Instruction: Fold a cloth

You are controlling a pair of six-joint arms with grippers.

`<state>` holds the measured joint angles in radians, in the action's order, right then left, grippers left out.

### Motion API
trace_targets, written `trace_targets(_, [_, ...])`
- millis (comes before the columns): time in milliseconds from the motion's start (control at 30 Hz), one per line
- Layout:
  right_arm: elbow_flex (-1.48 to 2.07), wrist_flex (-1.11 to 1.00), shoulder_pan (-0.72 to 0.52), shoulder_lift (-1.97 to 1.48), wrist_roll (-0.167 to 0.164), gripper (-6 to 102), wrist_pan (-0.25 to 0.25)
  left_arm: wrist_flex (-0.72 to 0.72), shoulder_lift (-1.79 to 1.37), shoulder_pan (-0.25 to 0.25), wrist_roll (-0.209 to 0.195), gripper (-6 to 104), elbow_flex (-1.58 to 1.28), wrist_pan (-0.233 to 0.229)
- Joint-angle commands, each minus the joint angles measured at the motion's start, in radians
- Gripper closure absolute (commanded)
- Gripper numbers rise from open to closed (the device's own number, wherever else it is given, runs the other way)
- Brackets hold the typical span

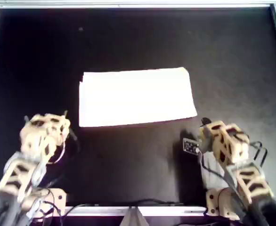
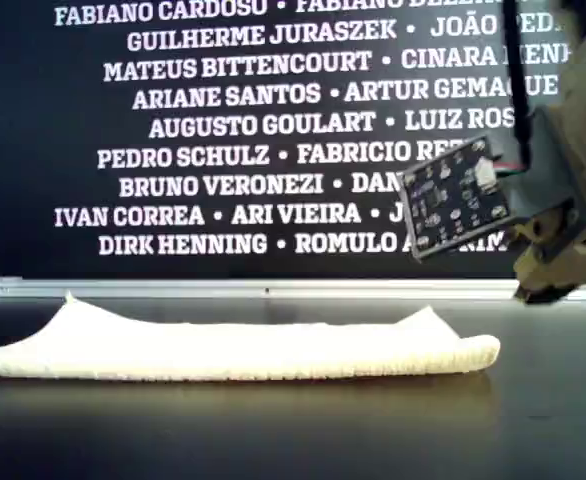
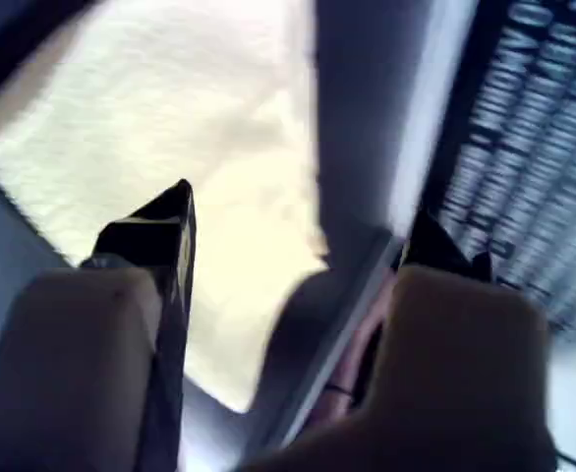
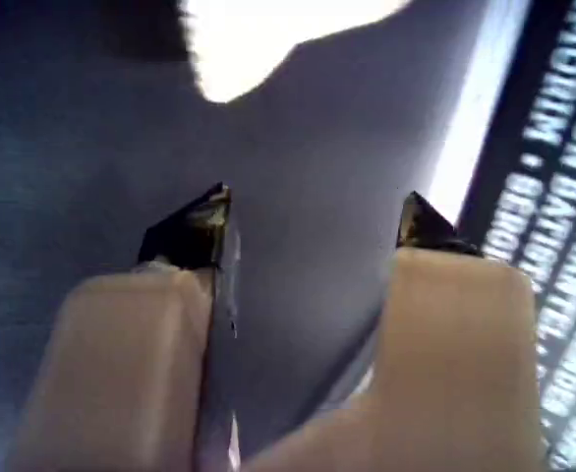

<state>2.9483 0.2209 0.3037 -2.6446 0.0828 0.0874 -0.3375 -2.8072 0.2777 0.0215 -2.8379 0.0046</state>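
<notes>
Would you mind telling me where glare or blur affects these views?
Overhead view: the cloth is washed out nearly white, no wrinkles visible. Right wrist view: its corner is blown out by glare. Left wrist view: soft and blurred, yellow tint visible. Exterior view: fairly sharp.

You cannot count the layers of the thin, pale rectangular cloth point(image 1: 136, 97): glare whitens it in the overhead view, wiping out wrinkles and fold lines. In the exterior view that cloth point(image 2: 223, 348) runs off the exterior view's left edge, so its far end is cut off from you. The white names on the black back wall point(image 2: 253, 120) are clipped at the top, and a tan arm with a small dark circuit board point(image 2: 457, 196) covers several of them. Both wrist views are blurred; the left gripper point(image 3: 303, 231) shows you the tan bodies and dark tips of its parted fingers, and the right gripper point(image 4: 313, 211) likewise.
</notes>
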Motion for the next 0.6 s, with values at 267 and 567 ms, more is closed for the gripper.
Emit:
trace_targets(267, [0.087, -0.037, 0.002, -0.336, -0.006, 29, 0.006, 0.009, -0.301, -0.008, 0.003, 21, -0.149, -0.005])
trace_targets(567, [0.028, -0.037, 0.005, -0.112, -0.008, 18, -0.009, 0.009, -0.301, -0.008, 0.003, 21, -0.155, -0.005])
